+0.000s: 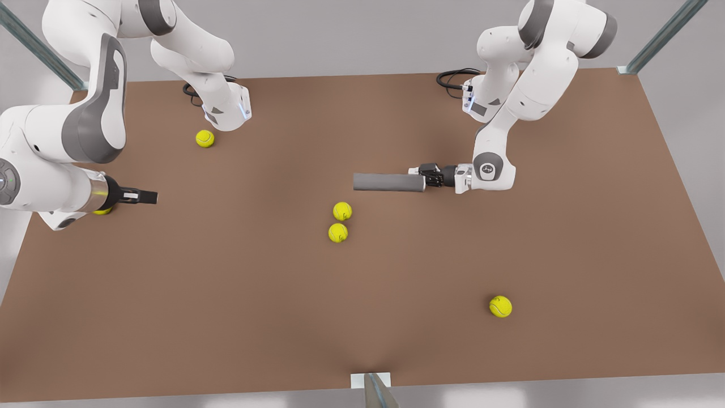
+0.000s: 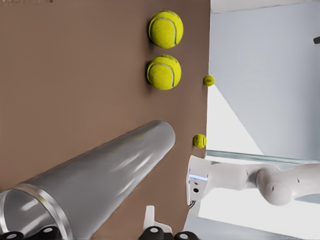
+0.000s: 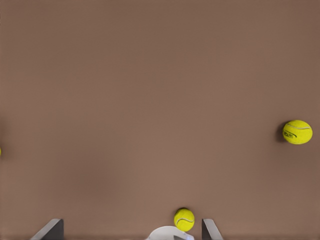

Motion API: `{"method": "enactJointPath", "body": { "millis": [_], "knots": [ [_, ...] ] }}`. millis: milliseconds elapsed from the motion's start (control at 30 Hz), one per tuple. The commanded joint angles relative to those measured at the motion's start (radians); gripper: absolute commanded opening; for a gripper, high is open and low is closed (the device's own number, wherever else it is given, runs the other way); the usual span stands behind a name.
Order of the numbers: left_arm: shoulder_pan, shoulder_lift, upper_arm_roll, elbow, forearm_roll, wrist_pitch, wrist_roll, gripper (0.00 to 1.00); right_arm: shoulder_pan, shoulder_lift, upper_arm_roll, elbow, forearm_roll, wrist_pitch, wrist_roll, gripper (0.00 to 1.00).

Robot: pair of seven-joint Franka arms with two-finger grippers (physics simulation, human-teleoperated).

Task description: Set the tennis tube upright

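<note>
- Front view: the left gripper (image 1: 426, 175) is clamped on the end of the tennis tube (image 1: 388, 182), which lies flat, pointing to 9 o'clock. The right gripper (image 1: 148, 196) waits at the table (image 1: 238, 317) edge.
- Left wrist view: the shiny rim (image 2: 37, 207) is by the fingers. I think lifting and tipping it up comes next.
- Right wrist view: fingers (image 3: 50, 229) apart, holding nothing.

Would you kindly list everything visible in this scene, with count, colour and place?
tennis tube: one, grey, lying on its side near the table's middle.
tennis balls: five, yellow-green; two side by side below the tube, one by the far arm base, one near the front edge, one half hidden under the right arm.
table: one, brown.
left gripper: at the tube's end, on the front view's right.
right gripper: open, waiting over the table on the front view's left.
</note>
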Motion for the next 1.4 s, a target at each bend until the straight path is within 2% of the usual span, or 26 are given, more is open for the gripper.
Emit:
{"method": "enactJointPath", "body": {
  "millis": [0,367,700,1367],
  "knots": [
    [0.001,-0.002,0.000,0.000,0.000,-0.001,0.019,0.59,0.002,0.002,0.000,0.000,-0.001,0.000,-0.005,1.00],
    [0.004,-0.020,0.000,0.000,0.002,-0.003,0.016,0.48,0.006,0.012,0.005,0.020,-0.004,0.000,-0.005,1.00],
    [0.002,-0.040,0.000,-0.003,0.003,-0.005,0.016,0.33,0.006,0.012,0.005,0.020,0.002,-0.002,-0.006,1.00],
    [0.002,-0.103,-0.008,-0.037,0.003,-0.009,0.016,0.27,0.009,0.022,0.006,0.019,0.006,-0.002,0.000,1.00]
  ]
}}
